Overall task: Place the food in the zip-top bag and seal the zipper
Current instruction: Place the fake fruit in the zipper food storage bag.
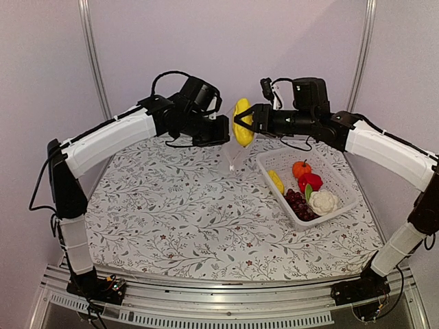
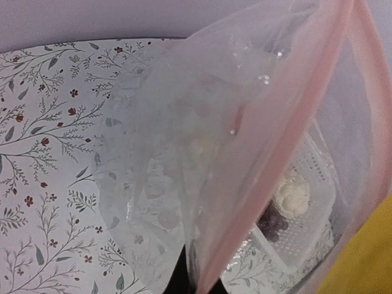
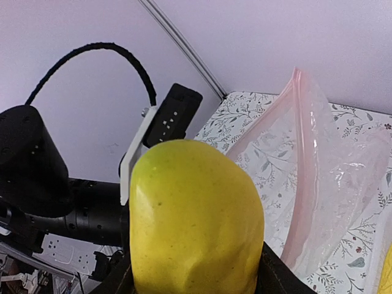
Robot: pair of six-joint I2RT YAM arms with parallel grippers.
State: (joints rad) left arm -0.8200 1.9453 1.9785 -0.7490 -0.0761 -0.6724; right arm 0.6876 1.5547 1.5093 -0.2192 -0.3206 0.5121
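Plain pale lavender walls are seen all round, softly and evenly lit. A metal upright is set at the back left, a second upright at the back right. The surface is covered by a white cloth printed with leafy sprigs, and it's edged by an aluminium rail up front.

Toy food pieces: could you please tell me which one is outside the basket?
The large yellow piece, held aloft in the right gripper; all the others lie in the white basket.
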